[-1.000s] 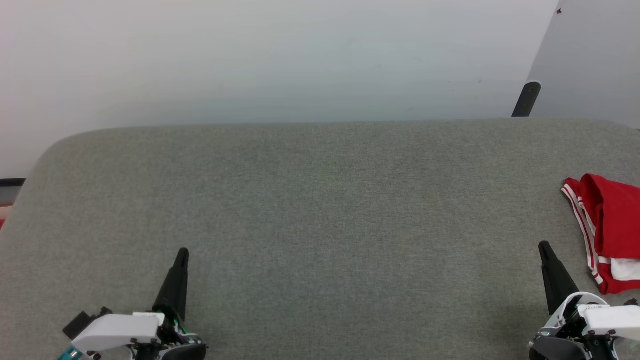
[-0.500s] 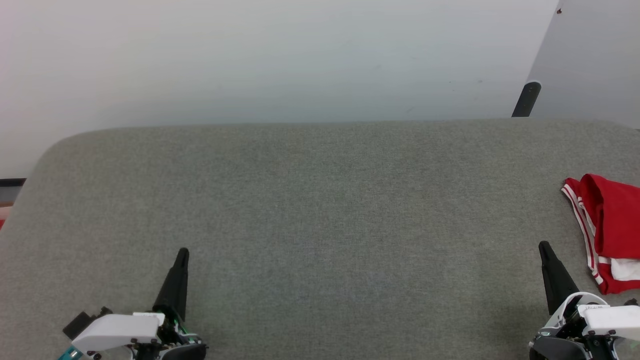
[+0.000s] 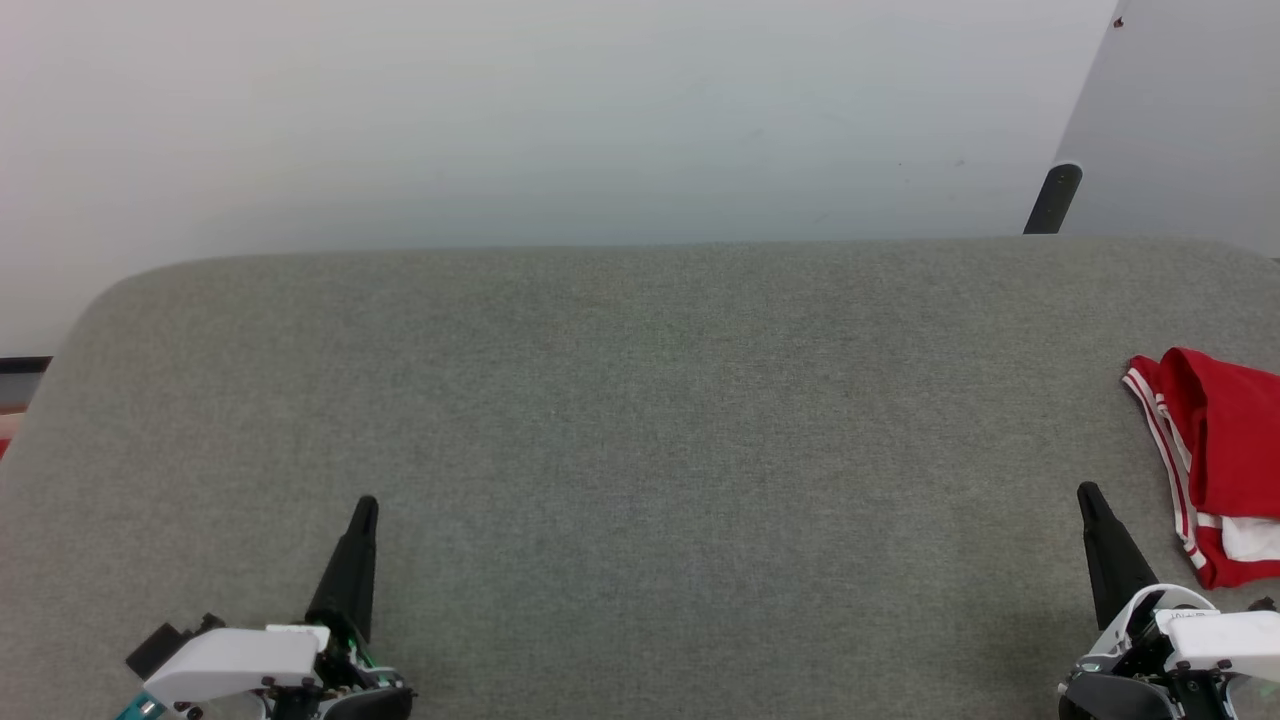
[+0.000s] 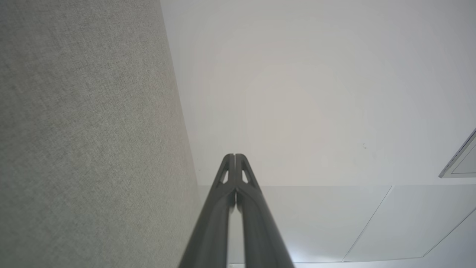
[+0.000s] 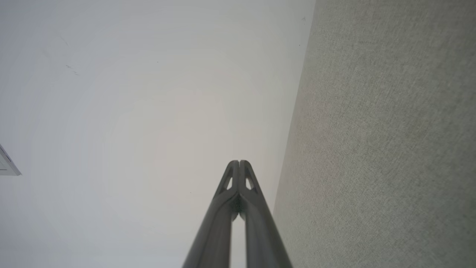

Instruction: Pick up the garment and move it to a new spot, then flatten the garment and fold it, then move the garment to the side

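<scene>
The garment (image 3: 1225, 455) sits at the far right edge of head view, approx mid-height, folded on the grey fabric surface (image 3: 640, 400) and partly cut off by the frame. It has a red body w/ red-white striped trim down its left side and a bit of white at the bottom. The right gripper (image 3: 1088, 492) is at lower right, just left of the garment's lower end, near but not touching it. Its jaws are pressed together into one dark point, w/ nothing btwn them. The left gripper (image 3: 365, 503) is at lower left, well apart from the garment, also closed tight and holding nothing. Both point up the frame over bare fabric. In left wrist view the fingers (image 4: 217, 223) meet at the tips, w/ a thin slit lower down. Grey fabric is on the left side, pale wall on the right, and the corner of a framed panel (image 4: 459, 162) is at the right edge. Right wrist view shows the same: tips touching, fabric on the right side, wall on the left. At top of head view the pale wall (image 3: 500, 120) stands behind the surface's rounded far edge. A short dark post (image 3: 1052, 200) is at upper right.
</scene>
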Tool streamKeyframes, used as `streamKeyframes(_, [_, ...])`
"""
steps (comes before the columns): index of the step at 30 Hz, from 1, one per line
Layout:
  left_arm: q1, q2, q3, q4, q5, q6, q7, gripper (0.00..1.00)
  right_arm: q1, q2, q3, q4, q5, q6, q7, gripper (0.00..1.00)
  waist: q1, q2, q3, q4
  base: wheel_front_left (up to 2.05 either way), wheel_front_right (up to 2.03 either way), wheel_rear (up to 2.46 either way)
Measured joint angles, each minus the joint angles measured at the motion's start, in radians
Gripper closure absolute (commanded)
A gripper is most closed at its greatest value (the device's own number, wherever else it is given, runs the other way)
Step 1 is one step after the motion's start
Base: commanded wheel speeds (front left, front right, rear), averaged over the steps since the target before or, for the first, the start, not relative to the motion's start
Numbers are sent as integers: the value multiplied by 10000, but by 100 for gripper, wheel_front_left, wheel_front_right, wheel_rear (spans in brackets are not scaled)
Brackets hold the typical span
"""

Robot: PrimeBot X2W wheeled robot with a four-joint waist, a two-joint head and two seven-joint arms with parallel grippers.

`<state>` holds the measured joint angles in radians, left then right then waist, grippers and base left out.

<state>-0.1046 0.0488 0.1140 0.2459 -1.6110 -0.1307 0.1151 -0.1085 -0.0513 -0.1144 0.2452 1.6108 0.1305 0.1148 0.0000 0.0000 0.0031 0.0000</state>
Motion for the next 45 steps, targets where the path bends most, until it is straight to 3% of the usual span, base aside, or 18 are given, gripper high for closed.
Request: streamKeyframes(45, [-1, -2, -2, 0, 0, 0, 0, 100, 0, 0, 0, 0, 0, 0, 0, 100, 0, 0, 0, 0, 0, 0, 0])
